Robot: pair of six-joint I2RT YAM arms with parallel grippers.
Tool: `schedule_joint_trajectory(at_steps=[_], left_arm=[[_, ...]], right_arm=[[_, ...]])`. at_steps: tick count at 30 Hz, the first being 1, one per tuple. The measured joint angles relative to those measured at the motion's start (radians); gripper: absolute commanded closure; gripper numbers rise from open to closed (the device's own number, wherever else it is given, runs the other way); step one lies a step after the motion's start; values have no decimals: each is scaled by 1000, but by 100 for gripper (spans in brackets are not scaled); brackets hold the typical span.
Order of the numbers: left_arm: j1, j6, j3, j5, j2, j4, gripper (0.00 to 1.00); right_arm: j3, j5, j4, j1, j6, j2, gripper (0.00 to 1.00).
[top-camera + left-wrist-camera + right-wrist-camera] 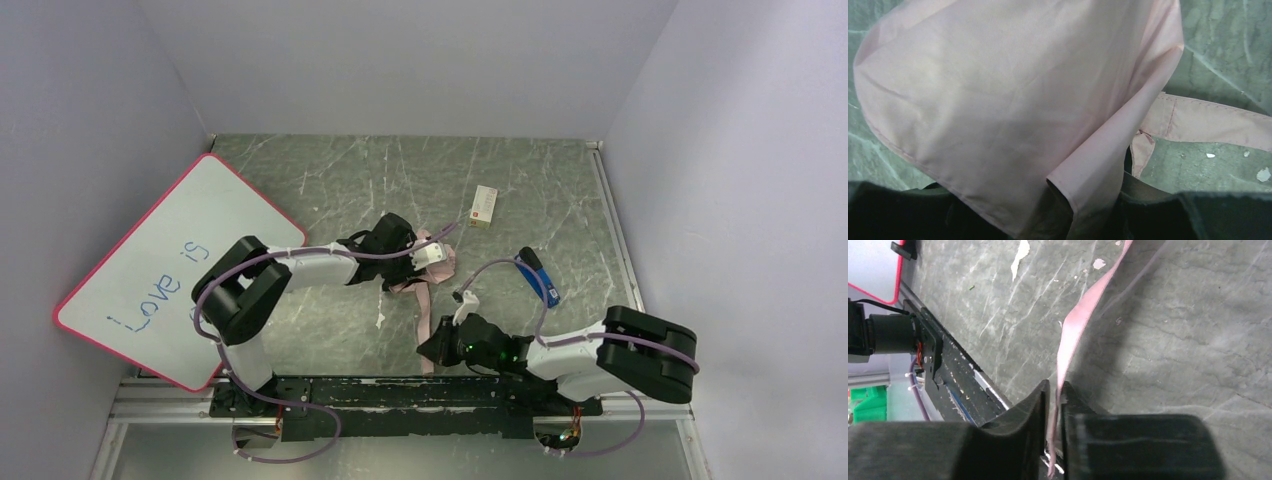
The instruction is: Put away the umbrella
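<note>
umbrella (418, 285) lies collapsed in a loose pale pink bundle mid table (330, 190), just right of centre, well apart from the whiteboard (170, 260) leaning at the left wall

left gripper (430, 256) sits on top of the bundle. In the left wrist view the pink fabric fills the frame and a fold drops down between the dark blurred fingers (898, 210). Jaws stand part way apart with the bunched cloth packed between them, so it reads as clamped on the umbrella

strap (1083, 315) runs from the bundle toward the near edge, lying on the table, its end reaching the right gripper (1054, 387). That one is low near the table, jaws only a thin slit apart, strap threaded through the slit. Cannot tell if it is pinched or loose

small white box (484, 206) further back to the right, blue and black object (545, 285) right of the strap, both apart from the umbrella
</note>
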Motion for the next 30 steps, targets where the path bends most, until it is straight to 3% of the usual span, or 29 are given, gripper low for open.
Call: schedule_joint_trajectory(at_steps=[6,13,16,25,27,30], left_arm=[[-3,18,-12,-26,-1,28,95],[-7,28,-16,-42,-1,40,95],[-13,30,-16,-56,-1,41,95],[-26,37,-24,-81,-1,53,95],[-29,42,-26,-85,-2,56,95],[-33,49,-33,-94,-5,67,95]], right_arm=[[-15,76,-184,5,-1,-203,54],[23,320,-575,5,35,-568,54],[79,442,-724,5,39,-653,53],[336,732,-955,-34,-126,-568,39],[369,717,-942,-126,-214,-525,38],[381,578,-872,-381,-357,-484,33]])
